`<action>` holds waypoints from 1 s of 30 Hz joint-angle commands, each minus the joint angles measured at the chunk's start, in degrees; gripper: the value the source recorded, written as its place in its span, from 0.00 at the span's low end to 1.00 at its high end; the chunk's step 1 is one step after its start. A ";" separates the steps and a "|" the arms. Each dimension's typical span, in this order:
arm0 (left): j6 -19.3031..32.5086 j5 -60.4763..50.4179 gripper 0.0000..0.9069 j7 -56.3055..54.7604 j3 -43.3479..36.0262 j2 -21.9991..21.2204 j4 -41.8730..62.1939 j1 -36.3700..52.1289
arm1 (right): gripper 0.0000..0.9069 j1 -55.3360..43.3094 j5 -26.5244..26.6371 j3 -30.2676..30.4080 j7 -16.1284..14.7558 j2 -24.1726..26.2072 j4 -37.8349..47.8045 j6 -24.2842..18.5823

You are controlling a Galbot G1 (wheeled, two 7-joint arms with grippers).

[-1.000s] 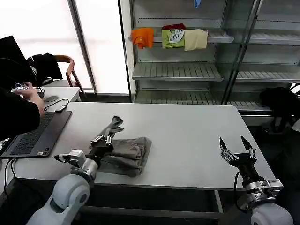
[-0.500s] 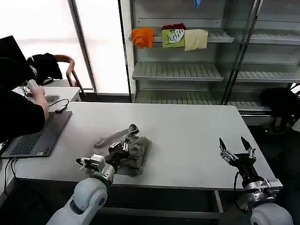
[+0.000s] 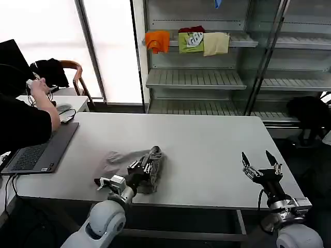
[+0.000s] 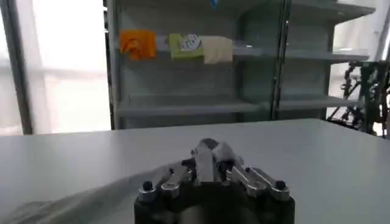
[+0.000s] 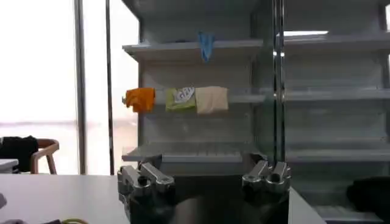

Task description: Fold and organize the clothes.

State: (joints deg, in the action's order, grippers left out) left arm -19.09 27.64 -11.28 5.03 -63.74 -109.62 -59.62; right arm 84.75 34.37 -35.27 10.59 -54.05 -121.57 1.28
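Since a second ago the left tool (image 3: 146, 166) has carried a pinched flap of the grey shirt (image 3: 132, 163) toward 3 o'clock across the counter (image 3: 207, 150). It is clamped on the cloth, mid-fold, at the counter's 7 o'clock. Next it should lay the flap flat and release; the right tool (image 3: 260, 166) waits spread open and empty at 4 o'clock.

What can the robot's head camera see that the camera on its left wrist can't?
The head view takes in the laptop at the table's left edge, the right gripper with jaws spread open at the front right edge, and the whole grey shirt lying crumpled. The left wrist view gives a close look at the left gripper closed on a fold of that shirt. Both share the shirt, the table and the shelf clothes.
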 commanded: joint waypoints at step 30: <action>-2.76 6.38 1.00 -3.61 19.39 9.13 -3.62 -5.63 | 1.00 -1.25 -0.65 0.71 0.10 -0.09 0.36 0.32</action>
State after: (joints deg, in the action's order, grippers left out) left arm -21.76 29.37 -14.74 11.20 -58.90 -116.95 -62.96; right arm 83.58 33.75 -34.58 10.66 -54.16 -121.27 1.60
